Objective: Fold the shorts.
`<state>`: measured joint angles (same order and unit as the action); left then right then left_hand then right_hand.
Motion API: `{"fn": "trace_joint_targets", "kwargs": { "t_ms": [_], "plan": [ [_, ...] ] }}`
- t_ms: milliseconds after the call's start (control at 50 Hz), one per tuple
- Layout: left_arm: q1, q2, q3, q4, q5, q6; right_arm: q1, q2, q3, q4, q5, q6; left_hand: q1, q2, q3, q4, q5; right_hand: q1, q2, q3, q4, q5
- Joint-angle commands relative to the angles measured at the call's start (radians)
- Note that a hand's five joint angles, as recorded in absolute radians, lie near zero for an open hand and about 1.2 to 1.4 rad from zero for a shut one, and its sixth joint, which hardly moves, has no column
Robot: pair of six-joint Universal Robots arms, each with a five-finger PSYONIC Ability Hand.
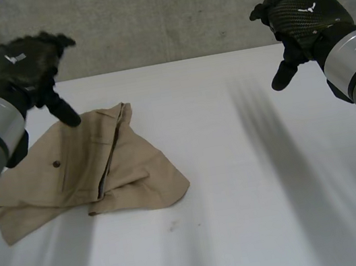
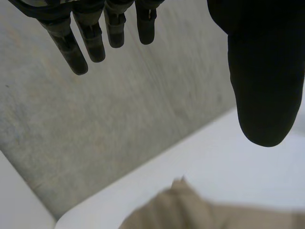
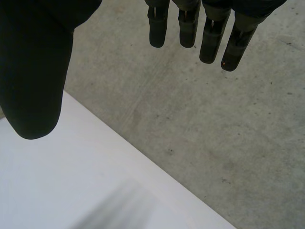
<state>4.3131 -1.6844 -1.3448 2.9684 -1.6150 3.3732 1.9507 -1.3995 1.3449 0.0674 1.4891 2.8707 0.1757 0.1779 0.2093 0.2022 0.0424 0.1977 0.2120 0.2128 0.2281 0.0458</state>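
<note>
Tan shorts [image 1: 85,172] lie rumpled on the left part of the white table [image 1: 254,181], with a small button and a fly seam showing. My left hand [image 1: 27,66] hovers above the shorts' far left edge, open, thumb pointing down at the cloth, holding nothing. In the left wrist view its fingers [image 2: 93,36] hang straight and the shorts' far corner [image 2: 190,210] lies below them. My right hand [image 1: 299,17] is raised over the table's far right, open and empty, well away from the shorts; its fingers [image 3: 209,33] are straight.
A grey concrete floor shows beyond the table's far edge. Bare table stretches across the middle and right side, with a small faint mark [image 1: 173,226] just in front of the shorts.
</note>
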Motion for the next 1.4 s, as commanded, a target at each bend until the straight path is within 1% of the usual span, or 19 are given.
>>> {"fn": "trace_joint_targets", "kwargs": {
  "t_ms": [20, 120, 180, 240, 340, 380, 620, 660, 700, 720, 740, 760, 860, 980, 1060, 1160, 1280, 1380, 1400],
  "plan": [
    [0.017, -0.101, -0.036, -0.009, -0.031, 0.236, 0.004, 0.008, 0.008, 0.000, 0.003, -0.031, 0.067, 0.065, 0.033, 0.041, 0.026, -0.023, -0.037, -0.038, -0.054, -0.046],
    [0.074, -0.178, -0.149, 0.007, -0.060, 0.252, 0.004, 0.040, 0.007, -0.001, 0.003, -0.034, 0.085, 0.083, 0.051, 0.058, 0.044, -0.023, -0.037, -0.038, -0.054, -0.046],
    [0.079, -0.205, -0.191, 0.047, -0.062, 0.239, 0.004, 0.057, 0.007, -0.001, 0.003, -0.034, 0.096, 0.094, 0.063, 0.070, 0.055, -0.023, -0.037, -0.038, -0.054, -0.046],
    [0.097, -0.231, -0.255, 0.147, -0.063, 0.219, 0.004, 0.068, 0.007, -0.003, 0.003, -0.034, 0.217, 0.215, 0.183, 0.190, 0.175, -0.023, -0.037, -0.038, -0.054, -0.046],
    [0.149, -0.288, -0.330, 0.320, -0.059, 0.201, 0.004, 0.086, 0.007, -0.003, 0.003, -0.034, 0.217, 0.215, 0.183, 0.190, 0.176, -0.023, -0.037, -0.038, -0.054, -0.046],
    [0.154, -0.311, -0.333, 0.349, -0.057, 0.199, 0.004, 0.089, 0.007, -0.003, 0.003, -0.034, 0.214, 0.212, 0.180, 0.187, 0.173, -0.023, -0.037, -0.038, -0.054, -0.046],
    [0.163, -0.469, -0.260, 0.376, -0.052, 0.203, 0.002, 0.106, 0.007, -0.005, 0.003, -0.034, 0.223, 0.221, 0.189, 0.196, 0.181, -0.023, -0.037, -0.038, -0.054, -0.046],
    [0.163, -0.486, -0.244, 0.376, -0.051, 0.203, 0.002, 0.106, 0.007, -0.005, 0.005, -0.034, 0.287, 0.285, 0.253, 0.261, 0.246, -0.023, -0.037, -0.038, -0.054, -0.046],
    [0.163, -0.500, -0.229, 0.376, -0.051, 0.203, 0.002, 0.108, 0.007, -0.005, 0.005, -0.036, 0.477, 0.475, 0.443, 0.450, 0.436, -0.023, -0.037, -0.038, -0.054, -0.046],
    [0.163, -0.509, -0.212, 0.374, -0.054, 0.201, 0.002, 0.108, 0.007, -0.005, 0.005, -0.034, 0.882, 0.880, 0.849, 0.856, 0.841, -0.023, -0.037, -0.038, -0.054, -0.046],
    [0.163, -0.509, -0.203, 0.374, -0.059, 0.199, 0.002, 0.108, 0.007, -0.005, 0.005, -0.034, 1.116, 1.114, 1.082, 1.089, 1.075, -0.023, -0.037, -0.038, -0.054, -0.046],
    [0.165, -0.506, -0.194, 0.377, -0.065, 0.199, 0.002, 0.109, 0.008, -0.005, 0.005, -0.036, 1.220, 1.217, 1.186, 1.193, 1.178, -0.023, -0.037, -0.038, -0.054, -0.046],
    [0.183, -0.413, -0.169, 0.394, -0.085, 0.198, 0.000, 0.108, 0.008, -0.005, 0.005, -0.036, 1.221, 1.218, 1.187, 1.194, 1.179, -0.023, -0.037, -0.038, -0.054, -0.046],
    [0.165, -0.181, -0.145, 0.526, -0.086, 0.202, -0.004, 0.105, 0.007, -0.005, 0.005, -0.036, 1.221, 1.218, 1.187, 1.194, 1.179, -0.023, -0.037, -0.038, -0.054, -0.046],
    [0.139, -0.112, -0.068, 0.578, -0.086, 0.206, -0.004, 0.105, 0.007, -0.005, 0.005, -0.036, 1.221, 1.218, 1.187, 1.194, 1.179, -0.023, -0.037, -0.038, -0.054, -0.046],
    [0.076, -0.129, 0.070, 0.578, -0.086, 0.209, -0.006, 0.100, 0.007, -0.005, 0.005, -0.034, 1.221, 1.218, 1.187, 1.194, 1.179, -0.023, -0.037, -0.038, -0.054, -0.046],
    [-0.094, -0.198, 0.144, 0.586, -0.071, 0.210, -0.013, 0.089, 0.000, -0.005, 0.008, -0.034, 1.221, 1.218, 1.187, 1.194, 1.179, -0.023, -0.037, -0.038, -0.054, -0.046],
    [-0.242, -0.267, 0.139, 0.595, -0.002, 0.210, -0.024, 0.063, -0.007, -0.006, 0.016, -0.034, 1.221, 1.218, 1.187, 1.194, 1.179, -0.023, -0.037, -0.038, -0.054, -0.046],
    [-0.266, -0.279, 0.138, 0.595, 0.009, 0.212, -0.059, 0.059, -0.007, -0.011, 0.016, -0.033, 1.221, 1.218, 1.187, 1.194, 1.179, -0.023, -0.037, -0.038, -0.054, -0.046]
  ]
}}
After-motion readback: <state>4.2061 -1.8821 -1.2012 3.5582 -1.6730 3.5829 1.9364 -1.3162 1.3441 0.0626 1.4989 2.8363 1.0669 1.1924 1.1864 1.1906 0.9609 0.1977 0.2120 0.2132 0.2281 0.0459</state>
